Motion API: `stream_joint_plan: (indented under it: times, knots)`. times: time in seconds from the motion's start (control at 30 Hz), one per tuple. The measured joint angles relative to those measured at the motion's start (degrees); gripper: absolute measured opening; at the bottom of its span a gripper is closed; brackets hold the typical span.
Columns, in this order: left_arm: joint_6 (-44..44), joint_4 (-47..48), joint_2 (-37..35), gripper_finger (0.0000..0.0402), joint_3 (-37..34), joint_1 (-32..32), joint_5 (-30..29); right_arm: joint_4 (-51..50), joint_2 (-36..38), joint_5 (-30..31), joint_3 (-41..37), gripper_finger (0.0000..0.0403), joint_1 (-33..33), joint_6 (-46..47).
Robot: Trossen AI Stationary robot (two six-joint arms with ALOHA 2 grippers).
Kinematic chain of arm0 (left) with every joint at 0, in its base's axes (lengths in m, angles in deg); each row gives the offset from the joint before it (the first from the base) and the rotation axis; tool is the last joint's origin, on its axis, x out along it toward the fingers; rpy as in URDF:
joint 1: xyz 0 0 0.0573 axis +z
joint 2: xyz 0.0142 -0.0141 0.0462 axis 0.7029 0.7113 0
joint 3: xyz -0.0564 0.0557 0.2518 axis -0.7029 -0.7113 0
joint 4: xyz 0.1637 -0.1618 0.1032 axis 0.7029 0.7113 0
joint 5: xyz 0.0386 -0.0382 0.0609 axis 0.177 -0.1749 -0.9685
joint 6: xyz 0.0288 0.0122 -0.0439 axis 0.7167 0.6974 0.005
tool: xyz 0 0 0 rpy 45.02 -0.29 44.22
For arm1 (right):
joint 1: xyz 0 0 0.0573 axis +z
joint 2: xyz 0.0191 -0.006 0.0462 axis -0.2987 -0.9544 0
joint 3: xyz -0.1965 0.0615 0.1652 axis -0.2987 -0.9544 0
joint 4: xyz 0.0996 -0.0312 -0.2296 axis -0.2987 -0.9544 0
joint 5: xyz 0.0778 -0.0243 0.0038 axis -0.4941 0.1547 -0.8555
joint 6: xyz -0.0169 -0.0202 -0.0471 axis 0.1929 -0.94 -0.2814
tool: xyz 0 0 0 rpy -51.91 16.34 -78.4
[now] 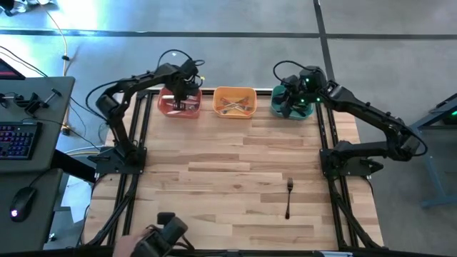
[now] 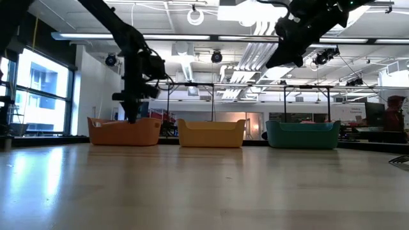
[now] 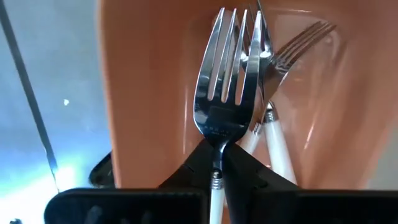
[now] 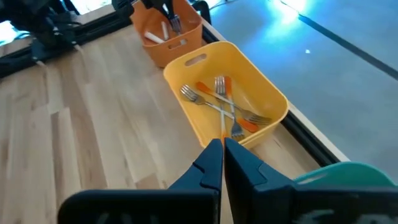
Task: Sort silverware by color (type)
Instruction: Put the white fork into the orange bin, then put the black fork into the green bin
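My left gripper point(image 1: 182, 96) hangs over the orange bin point(image 1: 163, 106) at the table's far left, shut on a white-handled fork point(image 3: 227, 81). More white-handled forks point(image 3: 277, 140) lie in that bin. The yellow bin point(image 4: 261, 81) in the middle holds several orange-handled forks point(image 4: 224, 102). My right gripper point(image 4: 222, 149) is shut with nothing in it, raised over the teal bin point(image 1: 275, 107) at the far right. One black-handled fork point(image 1: 289, 198) lies flat on the bare wood near the table's right side. My left gripper pinches the fork at its neck point(image 3: 216, 169), where the metal meets the white handle, between its two fingertips. The fingers come steeply from above and the fork runs in line with them. Its tines point down into the orange bin, lifted clear of the forks below.
The three bins stand in a row along the far edge. A dark device point(image 1: 164, 235) sits at the near edge, left of centre. Beside the table's left stands a desk with a keyboard point(image 1: 18, 139) and mouse point(image 1: 25, 200). The wood between the arms is bare apart from the black-handled fork.
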State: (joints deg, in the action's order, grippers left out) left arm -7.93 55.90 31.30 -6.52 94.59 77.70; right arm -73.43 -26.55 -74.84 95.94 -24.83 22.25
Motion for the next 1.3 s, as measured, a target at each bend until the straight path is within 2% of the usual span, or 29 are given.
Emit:
stream_joint_plan:
  times: [0.17, 0.33, 0.5, 0.6, 0.77, 0.87, 1.03, 1.2, 1.3]
  knots:
    - [-0.3, -2.9, 2.2, 0.003, 0.0, 0.0, 2.5, 0.0, 0.0, 3.8, 0.0, 0.0, 2.6, 1.6]
    - [-2.0, -4.1, 2.4, 0.0059, 0.0, 0.0, 5.5, 0.0, 0.0, 4.8, 0.0, 0.0, 4.5, 3.2]
    - [-7.4, -2.4, 2.1, 0.0081, 0.0, -0.6, 3.3, -0.1, 0.0, 4.8, 0.0, 0.0, 5.7, 2.4]
    - [-13.1, -0.8, 0.1, 0.0076, -0.1, -2.0, 2.7, -0.1, 0.0, 4.5, 0.0, 0.0, 6.0, 0.3]
    - [-25.2, -3.4, -6.5, 0.0024, -1.9, -5.5, 7.2, -0.4, 0.0, 2.7, 0.0, 0.0, 6.0, -1.1]
    - [-34.7, -5.3, -11.1, 0.0004, -4.5, -8.0, 10.5, -1.3, 0.0, 1.1, 0.0, 0.0, 6.0, -1.2]
    - [-47.7, -10.6, -20.4, 0.0003, -11.8, -14.4, 11.0, -1.3, 0.0, 0.6, 0.0, 0.0, 6.7, -1.3]
    - [-59.5, -18.9, -29.0, 0.0001, -22.2, -21.3, 12.4, -1.4, 0.0, 0.9, 0.0, 0.0, 9.3, 1.6]
    - [-64.1, -26.6, -33.2, 0.0001, -29.4, -25.3, 12.7, -1.5, 0.0, 4.0, 0.0, 0.0, 12.5, 6.1]
